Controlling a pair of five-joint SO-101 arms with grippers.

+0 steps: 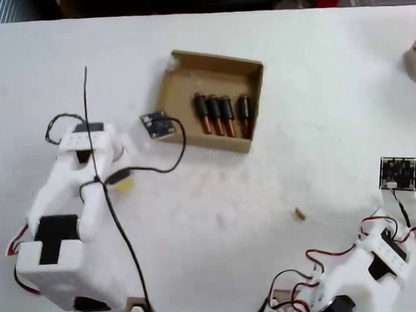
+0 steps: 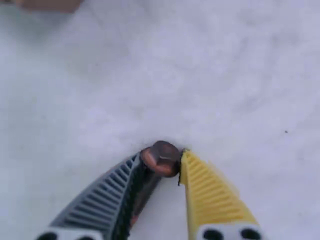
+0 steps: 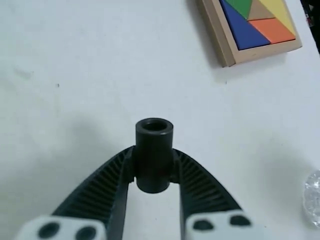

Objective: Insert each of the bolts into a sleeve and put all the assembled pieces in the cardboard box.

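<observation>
My left jaws clamp a bolt point(image 2: 161, 159), head past the tips, shank running back between them. My right jaws, narrowly apart, grip a black sleeve point(image 3: 154, 150) lengthwise, open bore facing outward. Four assembled pieces point(image 1: 223, 116) lie side by side in the cardboard box point(image 1: 179, 94) on the counter point(image 1: 317, 84).

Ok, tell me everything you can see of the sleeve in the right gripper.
The sleeve is a short black cylinder, matte, with an open round bore at its free end; nothing sits in it. The right gripper holds it, ribbed black fingers clamped on both sides of its near half, over the white table.
</observation>
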